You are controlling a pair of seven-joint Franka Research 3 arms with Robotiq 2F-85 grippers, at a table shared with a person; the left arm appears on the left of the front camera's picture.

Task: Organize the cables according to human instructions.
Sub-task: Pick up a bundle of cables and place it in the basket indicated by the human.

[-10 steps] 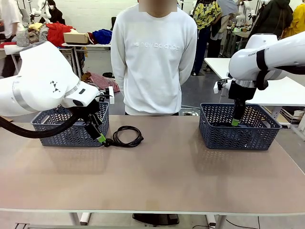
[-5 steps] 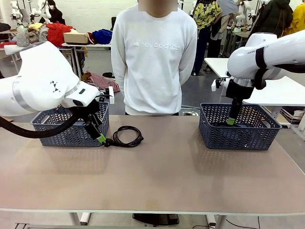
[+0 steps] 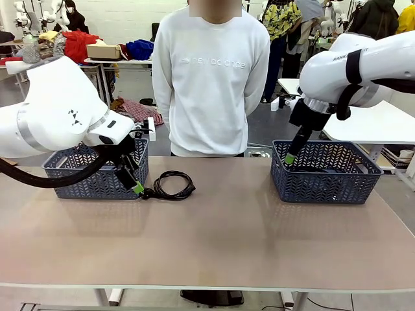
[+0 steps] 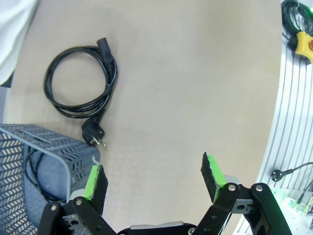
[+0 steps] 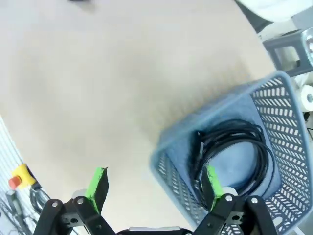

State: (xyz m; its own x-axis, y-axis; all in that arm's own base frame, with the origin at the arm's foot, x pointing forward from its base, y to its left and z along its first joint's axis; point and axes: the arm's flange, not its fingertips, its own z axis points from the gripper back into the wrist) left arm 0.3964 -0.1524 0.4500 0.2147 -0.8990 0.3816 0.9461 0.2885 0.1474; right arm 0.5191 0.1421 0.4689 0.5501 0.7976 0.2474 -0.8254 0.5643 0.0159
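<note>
A: Starting at the left, what's there?

B: A blue-grey basket at 9 o'clock on the table. The left gripper hangs just off its right corner, tips well above the tabletop, jaws spread wide and empty. The left wrist view shows 1 green pad right beside the basket's corner, and what looks like a dark cord lying inside, though the mesh hides most of it.

A: And the cable on the table?

B: 1 coiled power cable lies flat just right of that gripper, roughly 10 o'clock on the table. In the wrist view its round plug sits near the basket and an angled connector rests at the coil's far side.

A: The middle?

B: The human stands at 12 o'clock behind the table, arms down.

A: Right side?

B: A second basket at 2 o'clock holds a bundle of coiled black cables. The right gripper is above its left edge, fingers apart, gripping nothing.
</note>
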